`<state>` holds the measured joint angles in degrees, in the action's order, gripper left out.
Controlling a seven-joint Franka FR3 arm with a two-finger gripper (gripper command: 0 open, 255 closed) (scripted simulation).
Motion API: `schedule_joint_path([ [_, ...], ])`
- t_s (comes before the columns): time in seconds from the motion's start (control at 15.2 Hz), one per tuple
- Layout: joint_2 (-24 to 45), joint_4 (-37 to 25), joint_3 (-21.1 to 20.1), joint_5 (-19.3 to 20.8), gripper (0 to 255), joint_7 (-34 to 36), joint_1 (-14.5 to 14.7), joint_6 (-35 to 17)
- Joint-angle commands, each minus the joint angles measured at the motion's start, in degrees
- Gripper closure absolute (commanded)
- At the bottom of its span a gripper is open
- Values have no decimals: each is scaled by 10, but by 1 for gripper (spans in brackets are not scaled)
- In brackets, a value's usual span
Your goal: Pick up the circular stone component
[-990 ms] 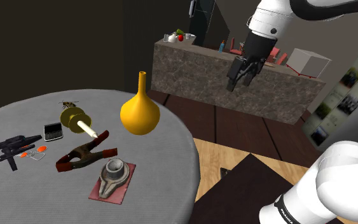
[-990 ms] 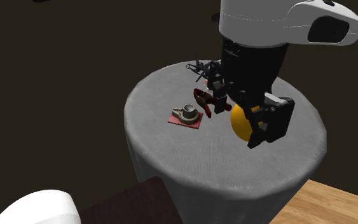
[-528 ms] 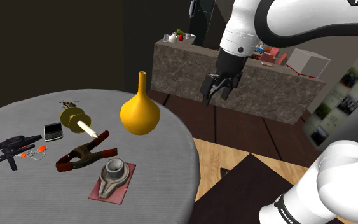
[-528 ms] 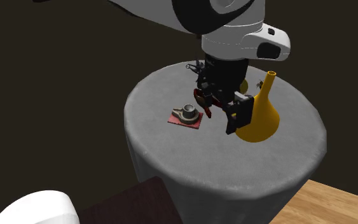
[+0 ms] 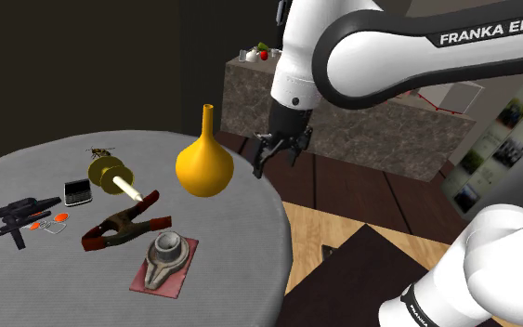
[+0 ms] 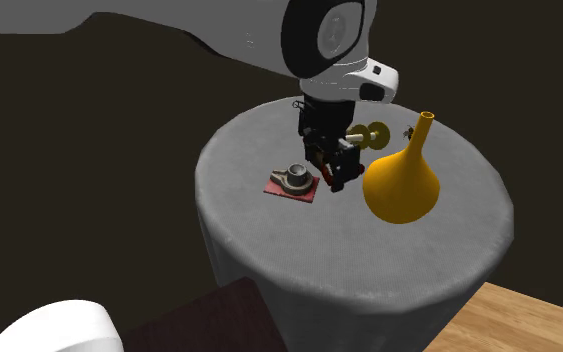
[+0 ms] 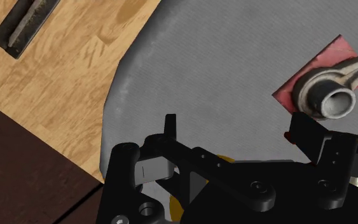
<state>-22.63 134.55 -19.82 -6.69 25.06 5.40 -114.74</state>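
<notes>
Hovering over the round grey tabletop's (image 5: 241, 214) edge beside the yellow long-necked vase (image 5: 203, 167), I am holding my black hand (image 5: 270, 160) wide and empty. The grey circular stone component (image 5: 166, 251) is lying on a pinkish-red mat (image 5: 143, 279), well apart. I judge this the approach step: next calls for centring above it and descending. My white arm (image 5: 491, 56) is showing "FRANKA EMIK".

White Franka arm (image 5: 389, 56), its rounded shells broken by dark joints (image 5: 415, 308), bears pale "FRANKA EMIK" lettering (image 5: 491, 37) on a dark band up-arm of the gripper (image 5: 275, 160). That mostly black gripper shows round screws (image 7: 254, 186) behind its fingers (image 7: 170, 127).
</notes>
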Motion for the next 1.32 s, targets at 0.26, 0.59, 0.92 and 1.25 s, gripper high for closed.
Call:
schedule_joint_path([
  [0.26, 122, -49, -60, 27, 0, 89, 5, -67],
  [0.59, 234, -110, -93, 80, 0, 172, 15, -104],
  [0.92, 352, -191, -102, 149, 0, 254, 47, -120],
  [1.25, 450, -275, -90, 199, 0, 309, 91, -119],
])
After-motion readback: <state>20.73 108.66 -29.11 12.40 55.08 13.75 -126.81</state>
